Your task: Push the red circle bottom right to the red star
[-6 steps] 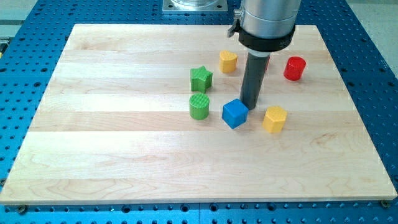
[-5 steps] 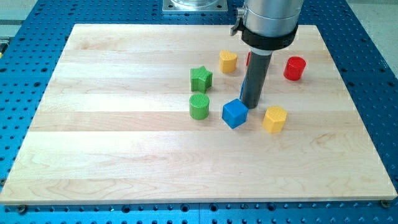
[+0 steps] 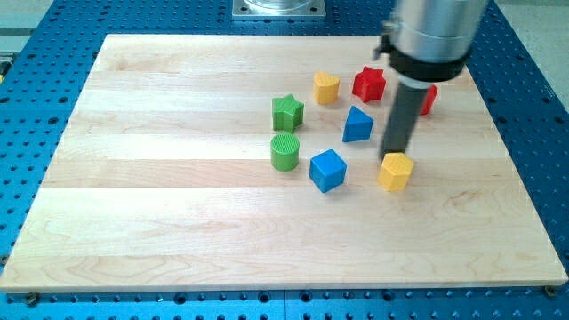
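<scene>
Now the wooden table point(image 3: 178, 204) fills most of the view, and it lies on a blue perforated base point(image 3: 533, 107). My arm comes down from the view's top right as a wide grey cylinder, and below it the dark rod stands straight. My tip point(image 3: 392, 158) is at the upper left edge of the yellow block point(image 3: 395, 171), touching it or just beside it; I cannot tell which. My tool is only this rod, so it has nothing to open or close, and it holds nothing.

The red circle point(image 3: 428, 100) is at the view's right, mostly hidden behind my arm, so only a part of it shows. The red star point(image 3: 368, 84) is to its left, near it but apart. Below the red star is the blue triangle point(image 3: 357, 124). The blue cube point(image 3: 327, 170) sits further down, to the left of the yellow block. The green cylinder point(image 3: 284, 152) is left of the cube, and the green star point(image 3: 287, 112) is above it. A yellow heart-like block point(image 3: 326, 87) is left of the red star.
</scene>
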`<state>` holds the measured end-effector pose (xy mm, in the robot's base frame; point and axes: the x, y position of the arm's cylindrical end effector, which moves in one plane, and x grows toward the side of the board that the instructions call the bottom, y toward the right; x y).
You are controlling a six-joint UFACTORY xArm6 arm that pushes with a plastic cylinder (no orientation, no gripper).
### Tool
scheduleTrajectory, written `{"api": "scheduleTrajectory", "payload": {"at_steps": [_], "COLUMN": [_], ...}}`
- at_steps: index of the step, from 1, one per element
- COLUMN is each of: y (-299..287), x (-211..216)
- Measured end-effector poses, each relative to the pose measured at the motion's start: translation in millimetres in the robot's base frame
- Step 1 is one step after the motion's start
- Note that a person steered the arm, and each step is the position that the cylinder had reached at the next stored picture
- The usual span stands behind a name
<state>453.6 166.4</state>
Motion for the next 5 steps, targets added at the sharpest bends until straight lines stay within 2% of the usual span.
{"api": "scheduleTrajectory", "payload": {"at_steps": [1,2,3,5], "y": [99,151,129,39], "x": [-36,-113,-160,-127]}}
